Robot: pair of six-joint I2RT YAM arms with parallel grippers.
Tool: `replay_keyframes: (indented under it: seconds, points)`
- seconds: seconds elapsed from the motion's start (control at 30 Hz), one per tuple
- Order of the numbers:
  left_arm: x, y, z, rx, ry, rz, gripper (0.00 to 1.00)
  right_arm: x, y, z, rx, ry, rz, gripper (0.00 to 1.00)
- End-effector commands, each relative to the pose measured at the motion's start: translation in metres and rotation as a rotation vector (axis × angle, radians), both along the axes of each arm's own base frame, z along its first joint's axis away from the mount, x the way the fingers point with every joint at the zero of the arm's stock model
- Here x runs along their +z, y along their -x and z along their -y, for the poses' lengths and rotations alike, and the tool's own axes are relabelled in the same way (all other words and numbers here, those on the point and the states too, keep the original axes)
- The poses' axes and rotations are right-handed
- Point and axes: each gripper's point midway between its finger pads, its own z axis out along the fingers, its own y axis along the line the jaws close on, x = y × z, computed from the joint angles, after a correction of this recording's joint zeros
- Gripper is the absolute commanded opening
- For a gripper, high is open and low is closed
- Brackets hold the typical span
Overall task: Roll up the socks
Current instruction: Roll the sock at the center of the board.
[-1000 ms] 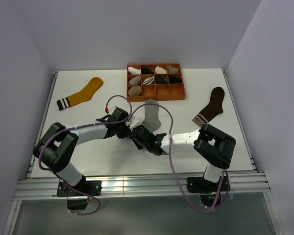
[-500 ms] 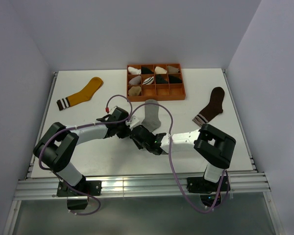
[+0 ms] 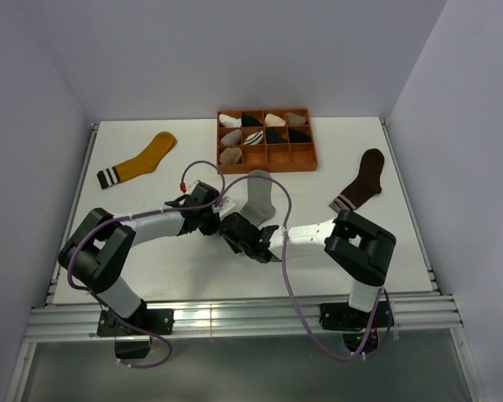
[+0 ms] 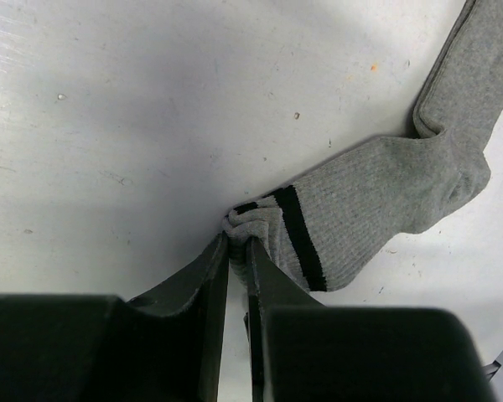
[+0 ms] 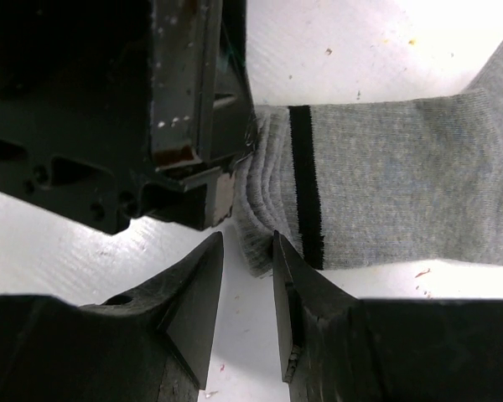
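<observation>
Left wrist view: left jaws pinch the bunched striped cuff of the grey sock (image 4: pixel 377 201) on the bench (image 4: pixel 109 126). Right jaws stand parted, cuff corner between their tips, not clamped.

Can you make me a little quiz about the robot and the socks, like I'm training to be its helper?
1. True or false: the left gripper is holding nothing.
2. What colour is the sock lying closest to the orange tray? A) yellow B) grey C) brown
3. Fill in the gap: the right gripper has its jaws ____.

Key:
1. False. It is pinching the grey sock by its striped cuff.
2. B
3. open
</observation>
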Motion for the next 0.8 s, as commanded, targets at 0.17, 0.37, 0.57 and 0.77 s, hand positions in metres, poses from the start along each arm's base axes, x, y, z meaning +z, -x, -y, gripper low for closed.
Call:
replay_keyframes:
  seconds: [0.17, 0.37, 0.57, 0.77]
  points:
    - [-0.034, 0.029, -0.030, -0.034, -0.163, -0.107, 0.18, -0.031, 0.001, 0.042, -0.091, 0.218, -0.038, 0.38]
    - [-0.034, 0.029, -0.032, -0.032, -0.172, -0.107, 0.18, -0.032, 0.009, 0.053, -0.116, 0.245, -0.071, 0.38]
    - [-0.034, 0.027, -0.030, -0.035, -0.170, -0.103, 0.18, -0.030, 0.019, 0.043, -0.051, 0.184, -0.111, 0.38]
    - [-0.033, 0.025, -0.028, -0.045, -0.168, -0.100, 0.18, -0.032, 0.013, 0.033, -0.009, 0.196, -0.092, 0.38]
